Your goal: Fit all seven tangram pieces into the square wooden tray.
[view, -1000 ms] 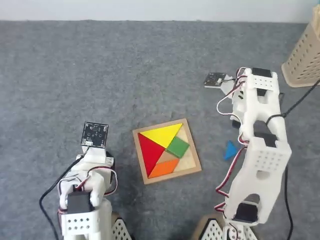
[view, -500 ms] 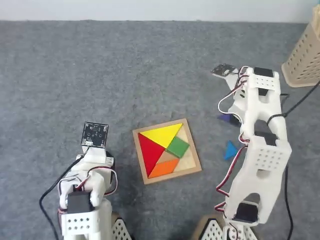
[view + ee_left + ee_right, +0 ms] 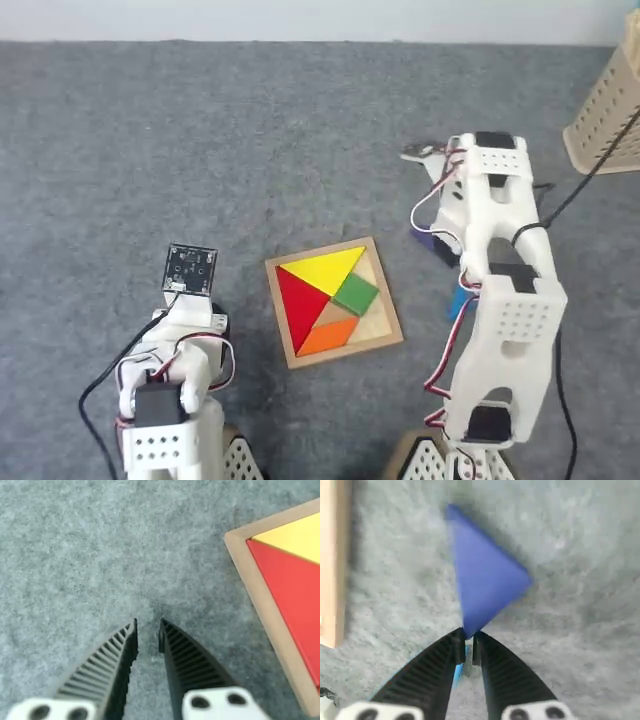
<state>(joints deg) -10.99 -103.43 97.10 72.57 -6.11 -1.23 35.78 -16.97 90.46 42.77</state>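
The right arm (image 3: 492,250) stands further left than a second ago, and the dark blue triangle (image 3: 430,242) is with it, closer to the square wooden tray (image 3: 388,290); the left arm (image 3: 180,345) is where it was. The right tool (image 3: 467,635) is narrow, its tips pinching one corner of the triangle (image 3: 485,580); I cannot tell whether the piece hangs clear of the grey surface (image 3: 200,150) or drags on it. The step in hand looks like bringing this piece across to the tray, whose rim (image 3: 330,555) lies near. Yellow, red, green and orange pieces already sit inside, with bare wood showing along the tray's right side. The next move probably calls for lifting the triangle over the raised rim, turning it to match the gap and lowering it flat; a corner pinch may let it swivel. A light blue piece (image 3: 458,300) lies right of the tray, partly under the arm, and could be brushed. The left tool (image 3: 147,625) is narrow and holds nothing, hovering left of the tray's rim (image 3: 260,605), apart from it. There is open surface on the tray's far side.
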